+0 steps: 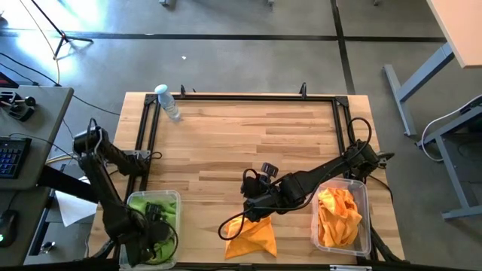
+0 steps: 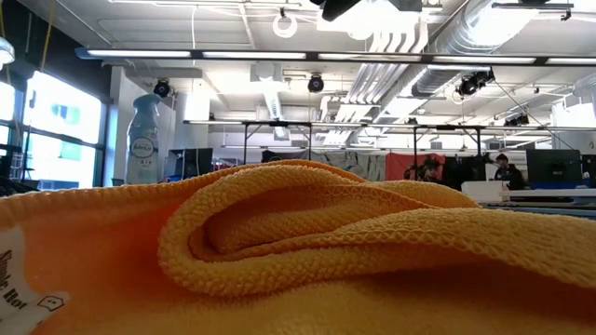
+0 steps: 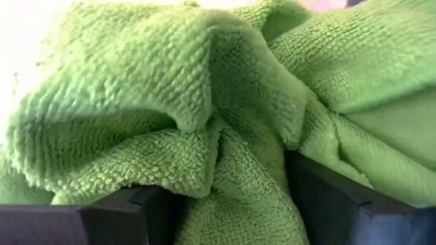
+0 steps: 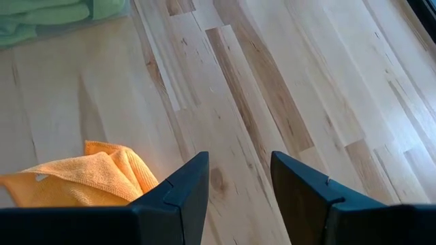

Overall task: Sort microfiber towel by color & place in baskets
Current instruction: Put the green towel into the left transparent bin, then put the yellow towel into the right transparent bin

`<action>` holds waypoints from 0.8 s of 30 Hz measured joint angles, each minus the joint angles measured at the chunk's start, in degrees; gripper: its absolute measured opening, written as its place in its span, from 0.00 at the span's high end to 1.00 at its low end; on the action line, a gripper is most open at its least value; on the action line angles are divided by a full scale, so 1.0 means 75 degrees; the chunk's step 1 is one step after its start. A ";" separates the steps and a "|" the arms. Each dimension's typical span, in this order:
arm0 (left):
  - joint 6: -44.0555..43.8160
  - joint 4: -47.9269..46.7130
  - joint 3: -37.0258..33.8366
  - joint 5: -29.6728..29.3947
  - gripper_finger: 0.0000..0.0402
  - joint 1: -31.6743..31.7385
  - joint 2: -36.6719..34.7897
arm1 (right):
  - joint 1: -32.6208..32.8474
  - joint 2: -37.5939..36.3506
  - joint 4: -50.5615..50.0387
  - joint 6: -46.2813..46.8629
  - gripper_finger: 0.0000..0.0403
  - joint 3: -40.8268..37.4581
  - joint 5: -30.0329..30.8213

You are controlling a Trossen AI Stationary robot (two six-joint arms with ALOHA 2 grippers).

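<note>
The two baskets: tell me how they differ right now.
The left basket holds lime green towels; the right basket holds orange-yellow towels. The left gripper is down inside the left basket, its fingers against green cloth; the right gripper is outside the right basket, open over a loose orange towel on the table. Both are clear rectangular bins at the near edge.

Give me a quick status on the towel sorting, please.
Left gripper down in the green basket, towels between its fingers. Right gripper open above the loose orange towel. Orange basket loaded. Nothing blocking.
</note>
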 joint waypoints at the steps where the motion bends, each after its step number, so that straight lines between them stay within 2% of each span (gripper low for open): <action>1: -0.0133 -0.0006 0.0000 0.0014 0.42 0.0000 -0.0124 | -0.0001 -0.0003 0.0000 0.0032 0.62 0.0000 0.0000; 7: -0.0515 -0.0017 0.0240 -0.0059 0.42 -0.0006 -0.1008 | -0.0001 -0.0003 0.0000 0.0066 0.62 0.0000 0.0003; 16: -0.0670 -0.0310 0.0580 -0.0856 0.42 -0.0006 -0.2342 | -0.0059 -0.0003 0.0009 0.0075 0.62 0.0000 0.0003; 20: -0.0689 -0.0642 0.0580 -0.1518 0.42 0.0012 -0.2822 | -0.0058 -0.0003 0.0033 0.0168 0.62 0.0000 -0.0145; 24: -0.0393 -0.0644 0.0580 -0.2284 0.42 0.0298 -0.3231 | -0.0058 0.0020 0.0219 -0.0067 0.62 0.0005 -0.0838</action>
